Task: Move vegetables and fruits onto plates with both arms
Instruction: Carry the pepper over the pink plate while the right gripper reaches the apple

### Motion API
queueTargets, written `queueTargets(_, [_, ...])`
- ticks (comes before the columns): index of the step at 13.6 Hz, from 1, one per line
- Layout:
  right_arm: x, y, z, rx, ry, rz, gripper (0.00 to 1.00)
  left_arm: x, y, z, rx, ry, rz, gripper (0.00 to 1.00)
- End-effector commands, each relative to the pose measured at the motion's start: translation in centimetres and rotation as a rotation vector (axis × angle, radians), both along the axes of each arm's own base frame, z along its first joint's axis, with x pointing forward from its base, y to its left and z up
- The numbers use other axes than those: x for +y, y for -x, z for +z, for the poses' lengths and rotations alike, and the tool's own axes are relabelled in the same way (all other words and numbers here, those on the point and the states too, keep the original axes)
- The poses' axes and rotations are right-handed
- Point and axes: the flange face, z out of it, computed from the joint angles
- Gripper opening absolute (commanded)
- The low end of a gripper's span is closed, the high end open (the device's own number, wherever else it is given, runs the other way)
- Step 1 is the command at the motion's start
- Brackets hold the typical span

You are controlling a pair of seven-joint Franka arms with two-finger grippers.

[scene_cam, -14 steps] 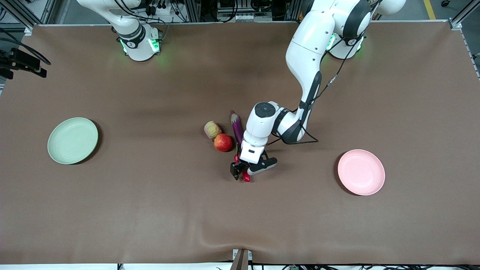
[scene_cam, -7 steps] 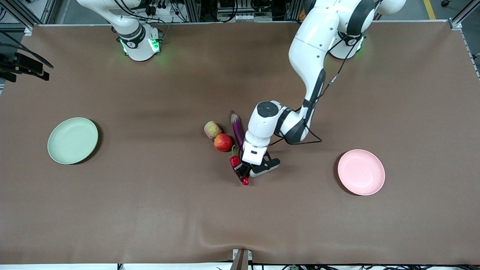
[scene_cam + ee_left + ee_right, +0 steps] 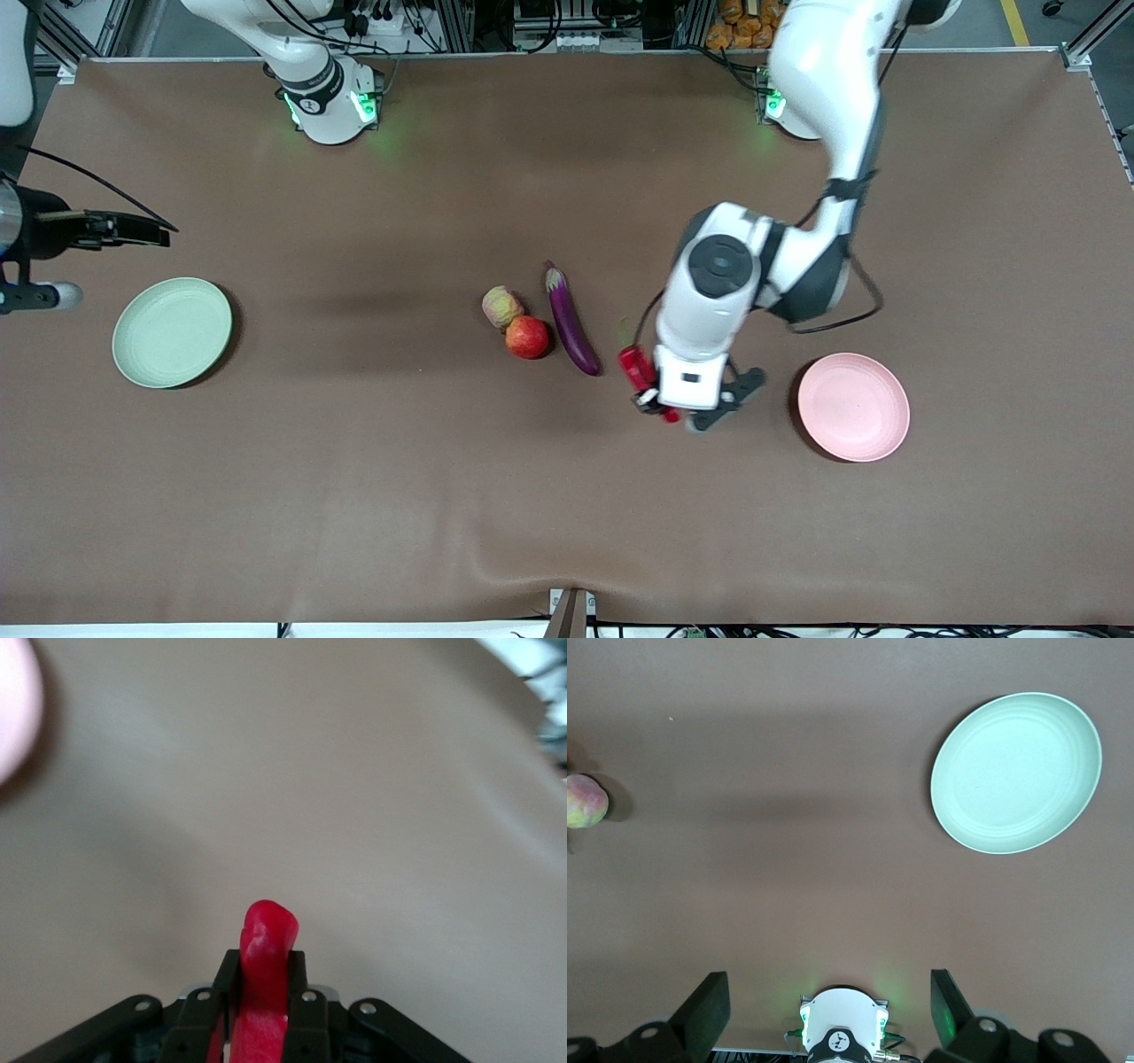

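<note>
Now we see the left gripper (image 3: 663,408) in the air, pinching the red chili pepper (image 3: 634,364) over the table between the eggplant (image 3: 572,321) and the pink plate (image 3: 853,407). The right gripper (image 3: 828,1010), fingers spread, waits high near the mint green plate (image 3: 172,332). The apple (image 3: 528,337) sits just beside the eggplant, the yellow-green fruit (image 3: 502,306) touching the apple.

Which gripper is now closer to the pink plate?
Left. The left gripper, shut on the chili pepper, is up short of the pink plate. The right gripper waits open at the table's other end, near the green plate.
</note>
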Motion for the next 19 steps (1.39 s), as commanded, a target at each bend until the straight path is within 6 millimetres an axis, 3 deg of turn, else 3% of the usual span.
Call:
queueTargets(1, [2.7, -2.0, -4.0, 0.050, -0.013, 0.030, 1.00, 9.7, 0.0, 1.5, 0.071, -0.016, -0.085, 0.00])
queueTargets(3, [5.5, -3.7, -6.8, 0.044, -0.026, -0.069, 1.00, 16.7, -0.8, 0.0, 0.081, -0.038, -0.179, 0.00])
queueTargets(6, [13.1, -4.9, -10.8, 0.018, -0.025, -0.138, 1.00, 23.8, -1.5, -4.8, 0.006, -0.177, -0.264, 0.00])
queueTargets(8, [17.2, -4.9, -14.2, 0.009, -0.076, -0.262, 1.00, 26.2, -2.2, -8.9, -0.041, -0.239, -0.317, 0.00])
queueTargets(12, [27.3, -3.8, -19.1, -0.011, -0.089, -0.395, 1.00, 29.6, -2.1, -14.3, 0.022, -0.359, -0.402, 0.00])
queueTargets(14, [33.2, -3.3, -22.5, -0.072, -0.067, -0.477, 1.00, 31.2, -2.1, -14.4, 0.034, -0.399, -0.430, 0.04])
queueTargets(15, [35.7, -3.1, -24.3, -0.105, -0.067, -0.515, 1.00, 31.0, -2.3, -13.9, 0.032, -0.402, -0.450, 0.71])
queueTargets(16, [37.7, -2.8, -25.9, -0.140, -0.071, -0.549, 1.00, 30.8, -2.3, -13.5, 0.030, -0.405, -0.471, 1.00])
queueTargets(18, [41.2, -1.9, -28.3, -0.165, -0.081, -0.584, 1.00, 29.5, -2.2, -11.1, 0.039, -0.401, -0.477, 1.00])
queueTargets(19, [42.7, -1.5, -29.4, -0.168, -0.078, -0.639, 1.00, 27.8, -1.9, -9.5, 0.053, -0.382, -0.482, 1.00])
